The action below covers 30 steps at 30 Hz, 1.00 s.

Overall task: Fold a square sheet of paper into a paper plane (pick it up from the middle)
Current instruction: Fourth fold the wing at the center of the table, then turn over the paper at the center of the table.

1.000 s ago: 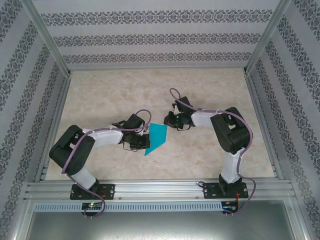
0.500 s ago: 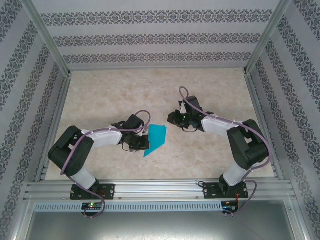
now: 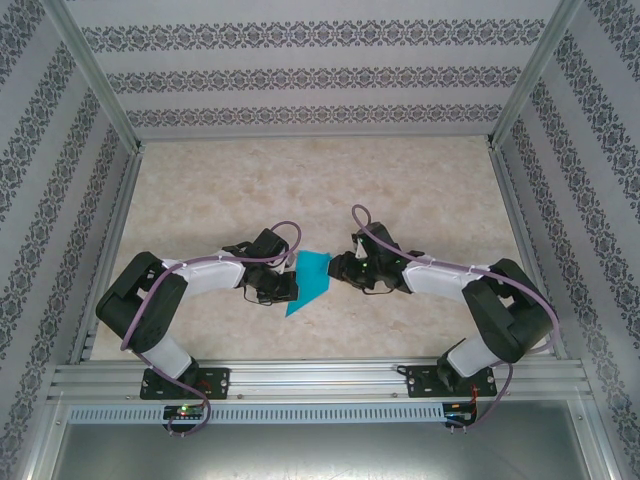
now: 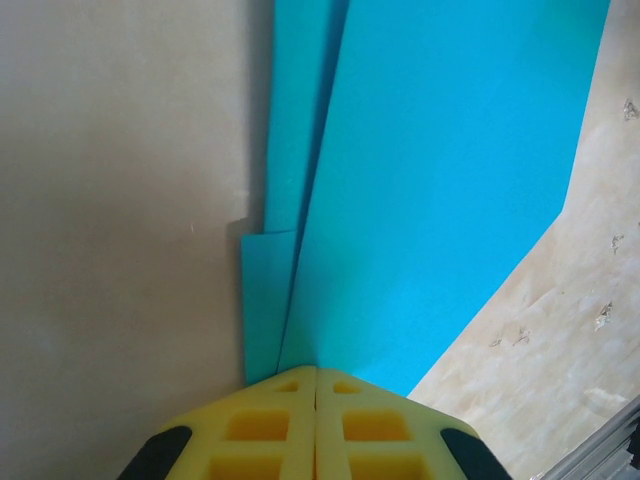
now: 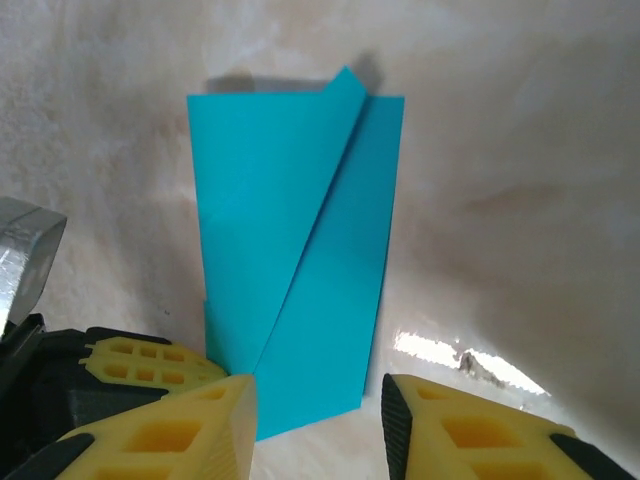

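Currently, the teal paper [image 3: 312,280] is seen folded into a narrow layered strip with one diagonal crease, at mid-table [image 3: 300,180] between both grippers. One end is clamped by the left gripper [image 4: 316,375]; the right gripper [image 5: 315,400] is parted, nothing grasped.

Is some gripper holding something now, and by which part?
The left gripper pinches the folded blue paper at its edge. The right gripper is open, holding nothing.
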{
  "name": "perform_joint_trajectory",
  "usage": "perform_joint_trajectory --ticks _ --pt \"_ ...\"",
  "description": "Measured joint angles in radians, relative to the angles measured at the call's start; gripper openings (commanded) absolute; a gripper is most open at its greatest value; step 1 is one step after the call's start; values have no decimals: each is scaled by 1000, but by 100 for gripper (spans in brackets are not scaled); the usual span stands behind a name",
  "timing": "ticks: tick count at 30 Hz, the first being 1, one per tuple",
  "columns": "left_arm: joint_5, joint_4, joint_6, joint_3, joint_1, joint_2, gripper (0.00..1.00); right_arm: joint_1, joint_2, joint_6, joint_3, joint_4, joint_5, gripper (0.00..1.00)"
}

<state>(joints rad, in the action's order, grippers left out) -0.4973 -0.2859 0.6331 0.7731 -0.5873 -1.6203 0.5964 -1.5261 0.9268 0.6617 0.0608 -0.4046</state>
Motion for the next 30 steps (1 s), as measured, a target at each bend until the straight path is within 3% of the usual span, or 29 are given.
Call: perform_joint_trajectory --ticks 17,30 --pt "83 -93 -37 68 0 24 15 87 -66 176 -37 93 35 41" --pt "110 -97 -58 79 0 -32 15 89 -111 257 -46 192 13 40"
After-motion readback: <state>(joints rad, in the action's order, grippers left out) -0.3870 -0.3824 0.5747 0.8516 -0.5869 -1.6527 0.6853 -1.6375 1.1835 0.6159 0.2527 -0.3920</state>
